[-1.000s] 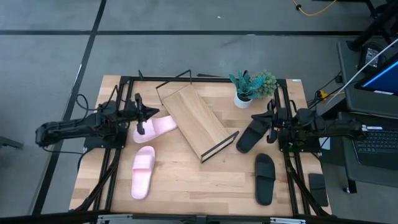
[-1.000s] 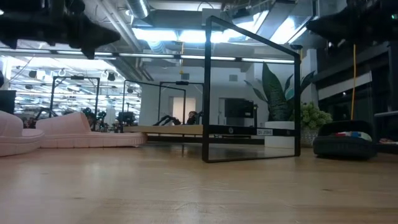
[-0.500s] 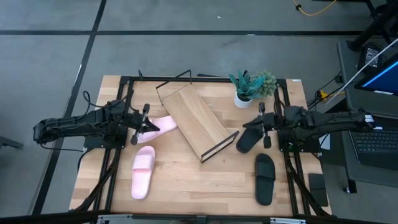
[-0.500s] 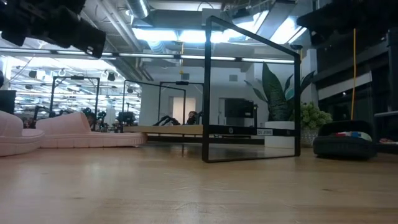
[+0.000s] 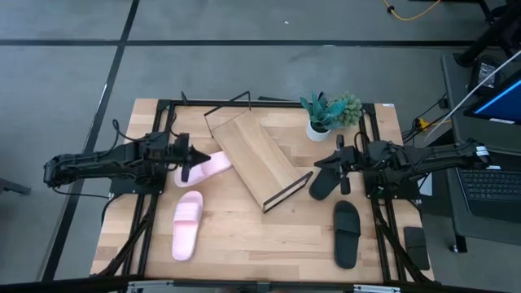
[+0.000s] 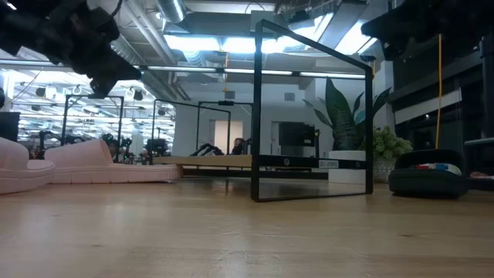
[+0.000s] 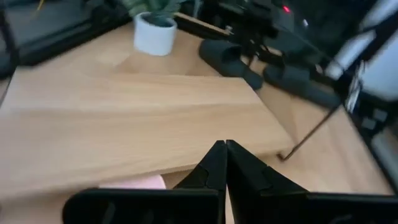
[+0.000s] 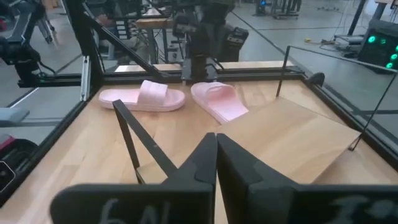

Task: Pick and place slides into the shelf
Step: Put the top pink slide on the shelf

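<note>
The shelf [image 5: 256,159] is sitting near the middle of the desk [image 5: 244,236], its light-wood board slanting across a thin black wire frame. Four slides are lying around it, none on the board.

The left end effector [image 5: 186,167] is hovering over the pink slide [image 5: 205,167] that is lying just beside the shelf's left edge — its fingers are pressed together and pinching nothing. In the left wrist view the fingertips [image 7: 225,149] are meeting in a point above the shelf board [image 7: 130,124], with a sliver of pink showing just beneath them. The second pink slide [image 5: 186,225] is lying nearer the desk's front edge, apart from the end effector.

The right end effector [image 5: 340,167] is hanging above the black slide [image 5: 326,179] that is lying just beside the shelf's right end, its fingers also closed together and holding nothing. The right wrist view is showing the closed fingertips [image 8: 215,142] pointing across the shelf board [image 8: 292,140] toward the two pink slides [image 8: 174,98] on the far side. The other black slide [image 5: 346,233] is lying toward the front right of the desk, well apart from both arms.

A small potted plant [image 5: 321,118] is standing behind the shelf, near the desk's back edge. In the low view the shelf frame [image 6: 312,116] is rising upright at mid-desk, pink slide [image 6: 100,166] to one side.
</note>
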